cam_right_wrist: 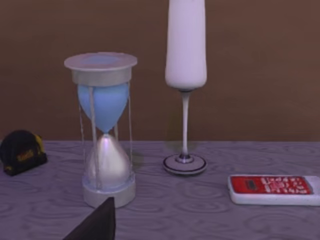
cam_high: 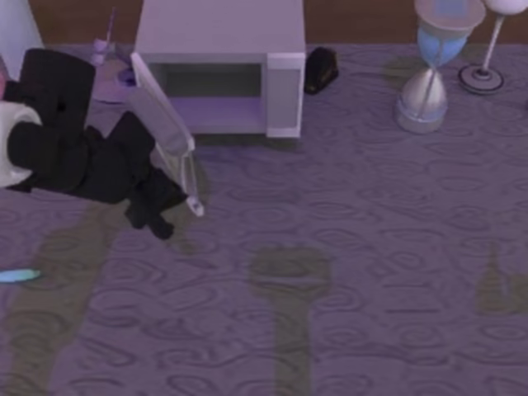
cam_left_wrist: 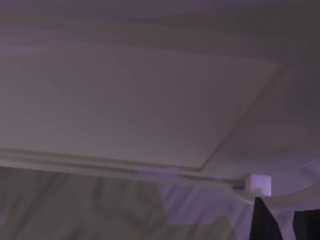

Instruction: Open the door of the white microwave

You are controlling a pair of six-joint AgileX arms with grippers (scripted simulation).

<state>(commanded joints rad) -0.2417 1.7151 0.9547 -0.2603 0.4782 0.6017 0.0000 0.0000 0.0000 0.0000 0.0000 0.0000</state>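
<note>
**Door swung wide, left gripper at its free edge**

The white microwave (cam_high: 219, 49) stands at the far side of the table, left of the middle; its door (cam_high: 165, 124) is hinged at the left and already swung far out toward the front, slanting to the right, so the grey-purple cavity is open to see. The left gripper (cam_high: 157, 210) is low on the table just beside the door's free end, and the black arm lies behind the panel; in the left wrist view the door (cam_left_wrist: 125, 105) fills almost the whole picture, and only a dark fingertip (cam_left_wrist: 265, 222) shows near the small white block at the corner. Whether the fingers are closed on the edge or only resting against it — this I cannot tell.

In my judgement the task is almost finished; the risks come from the last part of the swing. If the arm pulls on past the hinge limit, the whole microwave may slide or turn on the cloth; if the hold is weak, the edge can slip out.

The right arm is parked out of the top view; its wrist camera looks at an hourglass (cam_right_wrist: 102, 130), a tall white glass (cam_right_wrist: 186, 85), a tape measure (cam_right_wrist: 21, 151) and a red remote (cam_right_wrist: 275, 189) — all well apart from the work.
</note>
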